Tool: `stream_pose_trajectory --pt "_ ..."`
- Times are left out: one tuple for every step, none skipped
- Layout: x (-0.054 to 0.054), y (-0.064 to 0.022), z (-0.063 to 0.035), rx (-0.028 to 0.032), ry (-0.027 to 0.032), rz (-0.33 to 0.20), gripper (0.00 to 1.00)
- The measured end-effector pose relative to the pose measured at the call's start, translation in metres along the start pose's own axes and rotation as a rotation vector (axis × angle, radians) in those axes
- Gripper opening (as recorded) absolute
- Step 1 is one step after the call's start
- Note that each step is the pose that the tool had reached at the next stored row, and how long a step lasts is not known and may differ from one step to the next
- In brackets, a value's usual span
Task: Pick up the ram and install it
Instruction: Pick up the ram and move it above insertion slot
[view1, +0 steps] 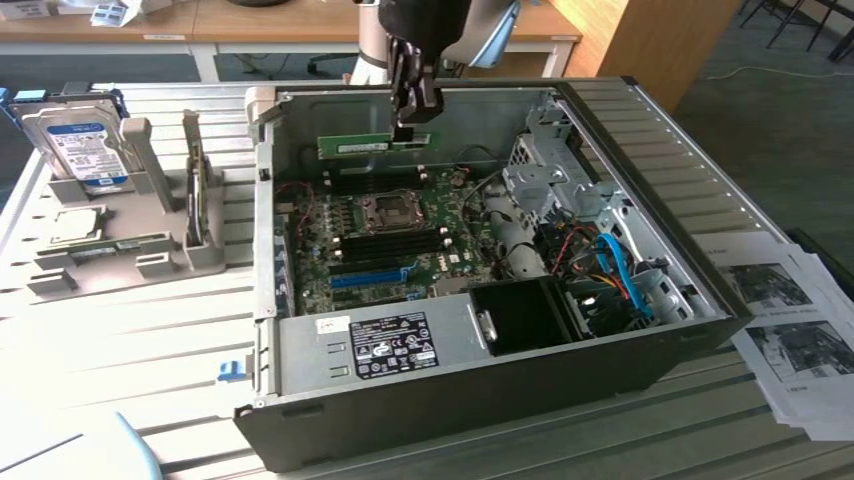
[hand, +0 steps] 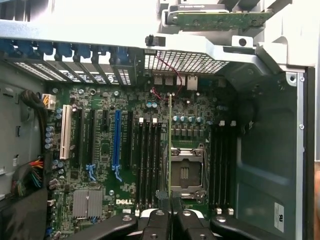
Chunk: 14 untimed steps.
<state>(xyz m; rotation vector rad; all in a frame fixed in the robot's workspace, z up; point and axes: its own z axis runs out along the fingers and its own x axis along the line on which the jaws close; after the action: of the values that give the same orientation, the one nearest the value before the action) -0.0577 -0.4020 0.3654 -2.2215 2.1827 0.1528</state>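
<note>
The ram (view1: 371, 146), a thin green stick with a pale label, hangs level above the motherboard (view1: 400, 235) inside the open computer case (view1: 667, 180). My gripper (view1: 416, 128) is shut on its end nearer the exterior view's right. In the wrist view the ram (hand: 170, 145) appears edge-on as a thin green line running out from my gripper (hand: 167, 216). It lies between a bank of black memory slots (hand: 149, 160) and the CPU socket (hand: 187, 172). It is above the board, touching no slot. More black slots (hand: 222, 165) sit beyond the socket.
A silver hard drive (view1: 83, 150) with a blue-and-white label stands in a grey holder (view1: 120, 255) at the exterior view's left. Printed sheets (view1: 787, 330) lie at its right. A bright-blue slot (hand: 117, 145) and cables (view1: 621, 270) are inside the case, whose walls rise around the board.
</note>
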Motion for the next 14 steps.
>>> stream_pose_trajectory --pt "0.000 -0.0001 0.0011 0.0001 -0.0001 0.000 0.11" --pt "0.000 -0.0001 0.0022 0.0001 -0.0001 0.000 0.11" --pt "0.000 -0.0002 0.0033 0.0001 -0.0001 0.000 0.11" --pt "0.000 -0.0002 0.0043 0.0001 0.0000 0.000 0.11" --pt "0.000 -0.0003 0.0054 0.0001 0.0001 0.000 0.11" --pt "0.001 -0.0004 0.0065 0.0002 -0.0001 0.000 0.11" --pt "0.001 -0.0004 0.0074 0.0002 -0.0001 0.000 0.11" --pt "0.001 -0.0004 0.0084 0.0002 0.0000 0.000 0.11" --pt "0.001 -0.0005 0.0093 0.0002 0.0000 0.000 0.11" --pt "0.001 -0.0005 0.0102 0.0002 0.0000 0.000 0.11" --pt "0.001 -0.0006 0.0112 0.0003 0.0000 0.000 0.11" --pt "0.001 -0.0006 0.0121 0.0003 0.0000 0.000 0.11" --pt "0.001 -0.0007 0.0131 0.0004 0.0000 0.000 0.11" --pt "0.001 -0.0007 0.0140 0.0004 0.0000 0.000 0.11"
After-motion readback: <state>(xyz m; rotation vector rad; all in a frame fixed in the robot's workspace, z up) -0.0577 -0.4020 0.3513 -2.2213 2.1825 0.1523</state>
